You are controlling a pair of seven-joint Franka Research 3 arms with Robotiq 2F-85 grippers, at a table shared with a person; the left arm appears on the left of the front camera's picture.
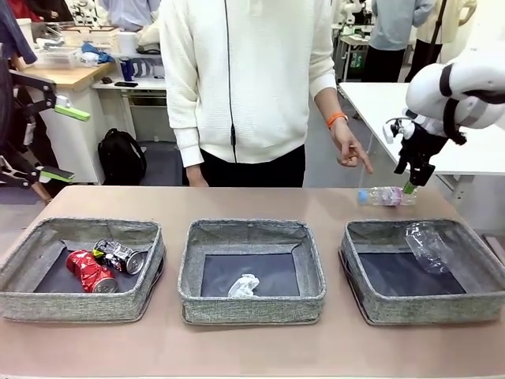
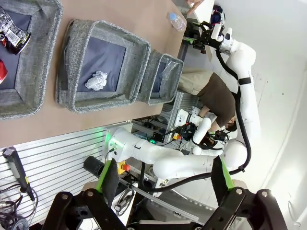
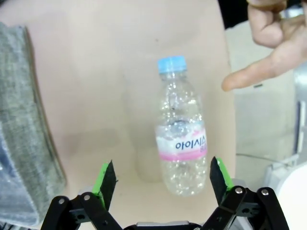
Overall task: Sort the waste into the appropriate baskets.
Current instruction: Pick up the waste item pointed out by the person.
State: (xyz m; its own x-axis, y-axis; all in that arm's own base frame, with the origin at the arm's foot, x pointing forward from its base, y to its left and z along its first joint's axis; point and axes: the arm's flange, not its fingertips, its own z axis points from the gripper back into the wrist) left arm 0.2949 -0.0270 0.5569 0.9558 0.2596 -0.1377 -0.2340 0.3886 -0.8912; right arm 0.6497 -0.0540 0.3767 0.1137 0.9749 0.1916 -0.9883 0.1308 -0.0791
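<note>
A clear plastic bottle (image 1: 385, 196) with a blue cap and pink label lies on the table behind the right basket (image 1: 363, 296). My right gripper (image 1: 412, 183) hovers just above it, open; in the right wrist view the bottle (image 3: 181, 139) lies between and beyond the green pads of the gripper (image 3: 163, 179). A second clear bottle (image 1: 428, 246) lies in the right basket. The middle basket (image 1: 251, 304) holds a white paper wad (image 1: 244, 286). In the left basket (image 1: 71, 306) lie a crushed red can (image 1: 88, 271) and a crushed dark can (image 1: 120, 257). My left gripper (image 2: 163, 179) stands open and empty, off the table's left end (image 1: 63, 144).
A person in a white top stands at the far side, one hand (image 1: 351, 150) pointing a finger down near the bottle; the same hand (image 3: 268, 52) shows close to the cap. Bare table lies in front of and behind the baskets.
</note>
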